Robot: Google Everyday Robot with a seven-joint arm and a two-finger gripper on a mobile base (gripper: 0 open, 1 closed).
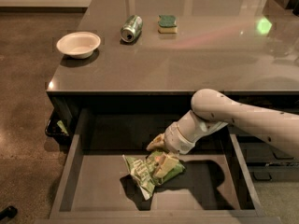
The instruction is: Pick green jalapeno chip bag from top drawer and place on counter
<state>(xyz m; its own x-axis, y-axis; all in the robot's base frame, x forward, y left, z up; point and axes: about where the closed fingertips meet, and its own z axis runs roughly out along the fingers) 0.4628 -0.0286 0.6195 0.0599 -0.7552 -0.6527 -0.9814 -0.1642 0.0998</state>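
Note:
The green jalapeno chip bag (148, 171) lies crumpled on the floor of the open top drawer (98, 190), near its middle. My gripper (161, 157) reaches down into the drawer from the right and sits on the bag's upper right part, touching it. The white arm (233, 115) comes in from the right, under the counter's edge. The counter (196, 55) is the glossy dark grey top above the drawer.
On the counter stand a white bowl (78, 44) at the left, a green can (131, 28) lying on its side, and a green-topped yellow sponge (167, 24). Narrower dark drawers (266, 157) are at the right. The floor lies to the left.

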